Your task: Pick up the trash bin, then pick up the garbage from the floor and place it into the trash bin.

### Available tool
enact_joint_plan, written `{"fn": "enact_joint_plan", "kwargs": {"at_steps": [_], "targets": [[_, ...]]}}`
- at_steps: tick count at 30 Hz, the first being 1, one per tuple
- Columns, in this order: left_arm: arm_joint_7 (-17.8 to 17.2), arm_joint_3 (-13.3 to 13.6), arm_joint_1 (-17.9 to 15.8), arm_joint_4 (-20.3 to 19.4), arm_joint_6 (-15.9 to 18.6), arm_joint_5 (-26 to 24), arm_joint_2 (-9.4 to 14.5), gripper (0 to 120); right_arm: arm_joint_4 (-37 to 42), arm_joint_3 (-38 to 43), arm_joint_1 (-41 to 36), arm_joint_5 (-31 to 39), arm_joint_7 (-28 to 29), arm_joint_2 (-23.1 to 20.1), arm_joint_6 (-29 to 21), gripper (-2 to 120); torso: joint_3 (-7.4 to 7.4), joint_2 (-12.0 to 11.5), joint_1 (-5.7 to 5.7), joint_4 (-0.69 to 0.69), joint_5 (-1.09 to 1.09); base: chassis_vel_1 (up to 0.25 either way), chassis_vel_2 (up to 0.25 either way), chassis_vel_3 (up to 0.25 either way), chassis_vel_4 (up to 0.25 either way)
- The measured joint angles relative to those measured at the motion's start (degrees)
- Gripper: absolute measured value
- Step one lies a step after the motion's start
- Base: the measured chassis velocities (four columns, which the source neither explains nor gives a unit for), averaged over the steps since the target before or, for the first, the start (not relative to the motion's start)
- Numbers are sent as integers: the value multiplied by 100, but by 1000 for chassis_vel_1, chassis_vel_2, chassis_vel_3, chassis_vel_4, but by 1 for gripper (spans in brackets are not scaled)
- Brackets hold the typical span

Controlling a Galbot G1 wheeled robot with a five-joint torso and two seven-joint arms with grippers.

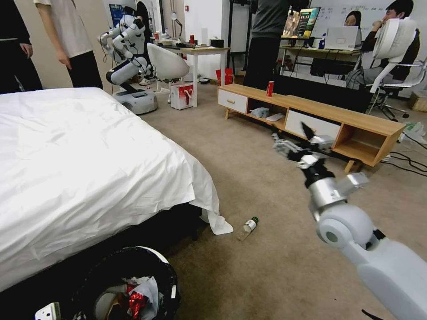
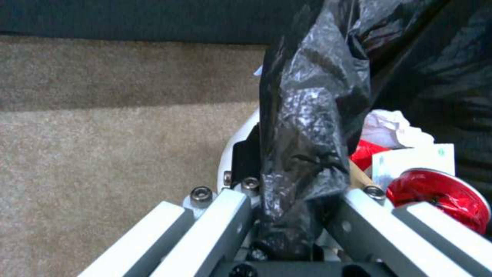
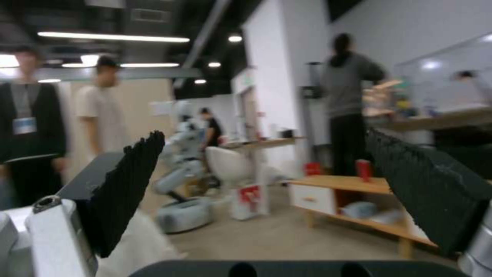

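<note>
The bottle (image 1: 247, 228) lies on the floor below and left of the spread right end effector (image 1: 297, 143), cap pointing away. The left end effector (image 2: 287, 215) pinches the bin (image 1: 165, 266) liner.

No legible text in any view. Red-and-white bag (image 1: 181, 95) on the floor near the white chair has a red graphic, letters not readable. Monitor (image 1: 301, 22) on the far table shows a colourful screen, nothing readable. Whiteboard (image 1: 351, 10) behind it carries faint handwriting, too small to read. Red can (image 1: 270, 88) on the low wooden shelf: no brand legible. Bottle (image 1: 247, 228) on the floor has a white label, print unreadable. White card (image 2: 413, 161) inside the trash bin (image 1: 165, 266) shows a small green mark, not readable. Lanyard badge (image 3: 24, 125) on a person, blurred.
</note>
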Motion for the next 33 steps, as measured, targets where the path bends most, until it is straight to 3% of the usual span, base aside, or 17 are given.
{"fn": "enact_joint_plan", "kwargs": {"at_steps": [13,29,33], "targets": [[16,57,-33,17,-1,42,-47,1,155,1338,-1124,-539,210,460,129,100,0,0,0,-1,-2,0,0,0,0],[198,83,-147,132,-30,195,-153,1,130,1291,-2389,-1921,31,774,379,100,0,1,0,-1,-1,0,0,0,0],[243,65,-245,172,-32,226,-142,1,371,1566,-2754,-2686,229,991,191,100,0,1,0,0,-2,0,0,0,0]]}}
